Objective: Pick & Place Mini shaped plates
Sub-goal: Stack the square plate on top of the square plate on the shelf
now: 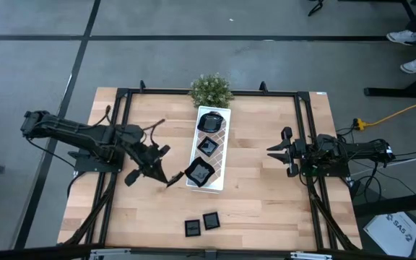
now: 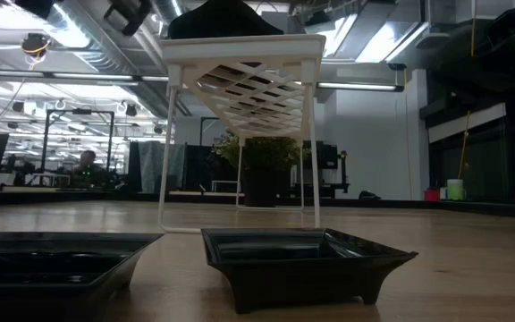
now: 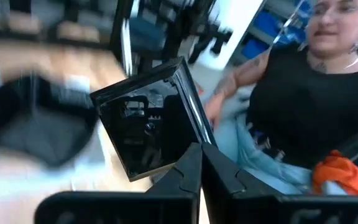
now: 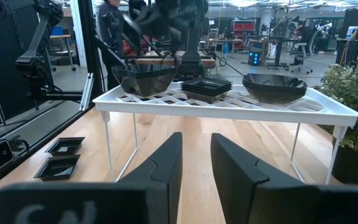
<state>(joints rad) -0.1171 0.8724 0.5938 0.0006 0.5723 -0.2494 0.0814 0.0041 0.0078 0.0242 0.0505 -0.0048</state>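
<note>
My left gripper (image 1: pixel 170 180) clamps a square black plate (image 1: pixel 199 172) at the white tray's (image 1: pixel 220 153) lower end, frame centre. Right gripper (image 1: pixel 274 151) idle mid-right, fingers parted, empty.

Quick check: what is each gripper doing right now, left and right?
Left gripper: shut on the rim of a glossy black square plate at the white lattice tray.
Right gripper: open, empty, waiting beside the tray.

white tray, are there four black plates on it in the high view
No, the white tray carries more than four black plates: a round one, a stack of small square ones in the middle, and a square one at its near end.
</note>
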